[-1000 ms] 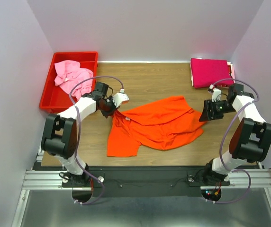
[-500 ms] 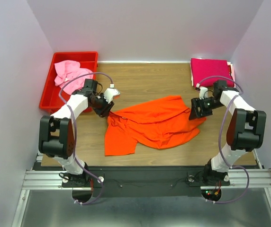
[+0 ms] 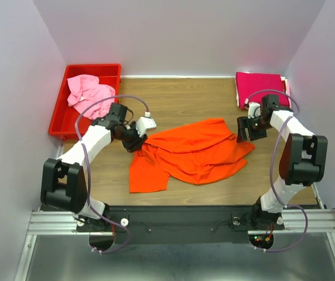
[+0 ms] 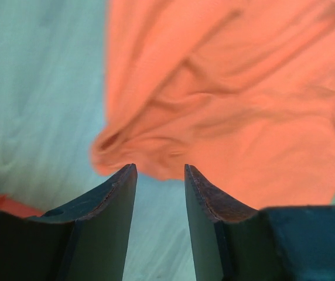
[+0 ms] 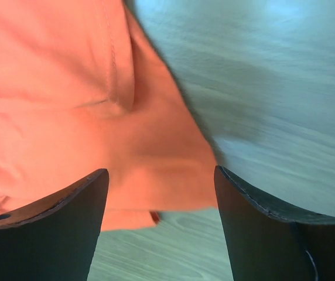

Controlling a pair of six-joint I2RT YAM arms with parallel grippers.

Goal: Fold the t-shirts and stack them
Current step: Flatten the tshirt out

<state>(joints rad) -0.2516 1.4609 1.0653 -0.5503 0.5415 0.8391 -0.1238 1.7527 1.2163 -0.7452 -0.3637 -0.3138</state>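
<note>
1. As seen from the top camera, the orange t-shirt (image 3: 197, 155) lies crumpled in the middle of the table (image 3: 185, 99). Its long axis runs on a slant from the near left to the far right, and a flat panel hangs toward the near-left edge.
2. The magenta t-shirt (image 3: 260, 89) sits folded in the far-right corner, and the pink t-shirt (image 3: 88, 93) lies heaped in the red bin (image 3: 59, 117) at the far left.
3. The left gripper (image 3: 137, 142) is at the shirt's far-left corner. Its fingers (image 4: 120, 193) stand apart with nothing between them, and the bunched cloth edge lies just beyond the tips.
4. The right gripper (image 3: 243, 132) is at the shirt's right edge. Its fingers (image 5: 243, 199) are spread wide over the hem and do not clamp it.
5. A second ago the left gripper was pinched on that corner; now it has let go.
6. Since then the right gripper has moved inward and farther from its base, and its fingers have spread wider.
7. The near-left panel has shifted slightly leftward.
</note>
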